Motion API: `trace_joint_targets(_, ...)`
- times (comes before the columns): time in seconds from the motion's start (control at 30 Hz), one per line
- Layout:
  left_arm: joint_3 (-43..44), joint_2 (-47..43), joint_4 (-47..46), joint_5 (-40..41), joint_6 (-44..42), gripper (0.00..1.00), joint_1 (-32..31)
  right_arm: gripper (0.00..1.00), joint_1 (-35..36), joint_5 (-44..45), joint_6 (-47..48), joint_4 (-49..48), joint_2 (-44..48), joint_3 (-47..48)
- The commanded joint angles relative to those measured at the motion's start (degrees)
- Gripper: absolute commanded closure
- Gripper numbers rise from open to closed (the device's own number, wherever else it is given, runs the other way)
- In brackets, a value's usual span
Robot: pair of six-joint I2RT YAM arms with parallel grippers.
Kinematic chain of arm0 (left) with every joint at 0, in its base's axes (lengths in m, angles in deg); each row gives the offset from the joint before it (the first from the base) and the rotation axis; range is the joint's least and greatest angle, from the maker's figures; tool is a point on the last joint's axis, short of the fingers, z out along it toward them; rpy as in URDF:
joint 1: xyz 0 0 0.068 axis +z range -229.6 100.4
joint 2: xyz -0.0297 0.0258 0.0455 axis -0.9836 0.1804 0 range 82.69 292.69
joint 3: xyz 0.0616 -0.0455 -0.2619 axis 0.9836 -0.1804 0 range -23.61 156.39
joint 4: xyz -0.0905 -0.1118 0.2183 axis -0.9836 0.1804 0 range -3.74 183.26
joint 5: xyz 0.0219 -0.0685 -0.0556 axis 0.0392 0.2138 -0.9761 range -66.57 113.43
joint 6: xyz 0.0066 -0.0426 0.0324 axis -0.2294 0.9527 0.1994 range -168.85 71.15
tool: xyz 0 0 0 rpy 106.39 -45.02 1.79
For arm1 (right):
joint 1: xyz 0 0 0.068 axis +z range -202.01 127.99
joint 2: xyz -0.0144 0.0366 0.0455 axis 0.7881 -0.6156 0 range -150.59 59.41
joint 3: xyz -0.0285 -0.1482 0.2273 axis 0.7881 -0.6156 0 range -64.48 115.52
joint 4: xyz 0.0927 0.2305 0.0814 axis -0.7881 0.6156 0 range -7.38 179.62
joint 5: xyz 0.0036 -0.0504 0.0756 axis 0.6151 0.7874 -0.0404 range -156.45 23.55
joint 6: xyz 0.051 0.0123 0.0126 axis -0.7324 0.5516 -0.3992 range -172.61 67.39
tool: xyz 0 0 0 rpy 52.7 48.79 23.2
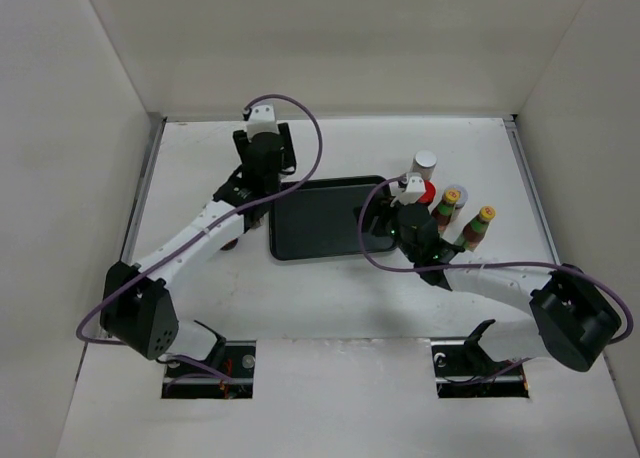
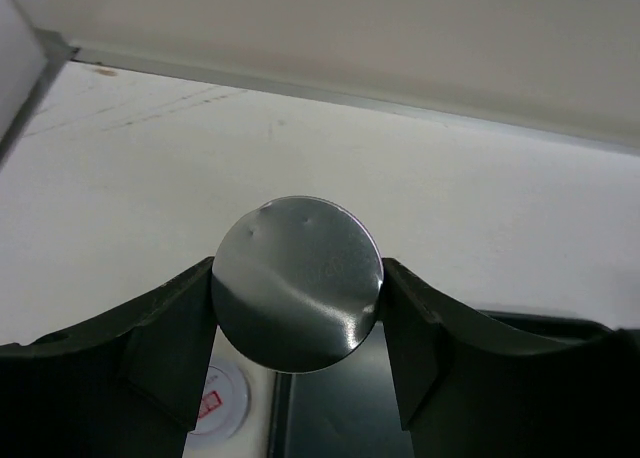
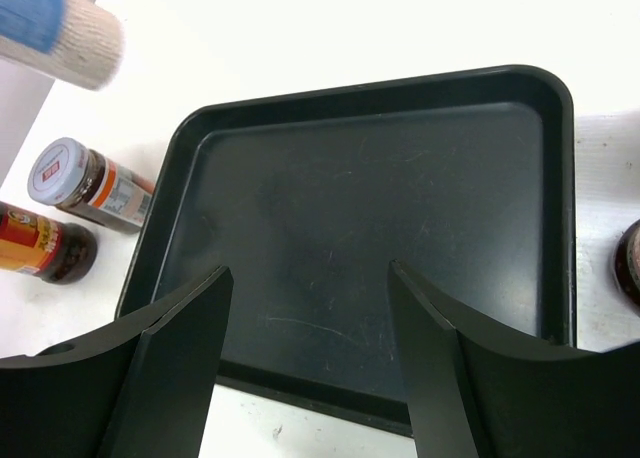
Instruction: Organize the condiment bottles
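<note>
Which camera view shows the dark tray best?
The right wrist view: nearly the whole tray lies open below. The top view has it partly behind the right arm; the left wrist view shows only a part.

Dark rectangular tray [image 1: 315, 223] on white surface [image 1: 470, 148], white walls around.
Tray lies flat near the middle of the surface, long side running left-right, with rounded corners and a raised rim; the right wrist view shows fine pale scratches on its floor [image 3: 380, 218]. Plain white back wall [image 1: 330, 38] and side walls box the surface in. A grey metal strip [image 2: 400, 108] runs along the foot of the back wall.
</note>
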Motion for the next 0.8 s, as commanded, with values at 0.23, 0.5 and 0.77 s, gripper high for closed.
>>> trace_joint_targets(0.23,-2.78,4.03,-5.77,-0.83,4.43,0.54,-6.47,0.3,-0.65,-0.01,-0.91,-4.11,0.89,-0.12)
trace_joint_targets(0.5,-6.21,6.5,-7.61,-0.48,5.5,0.54,-5.24,0.3,-0.92,-0.19,-0.91,-4.11,0.98,-0.29)
trace_joint_targets(0.77,-7.79,7.82,-8.49,-0.66,5.06,0.29,-4.62,0.29,-0.92,-0.45,-0.82,-4.11,0.8,-0.21)
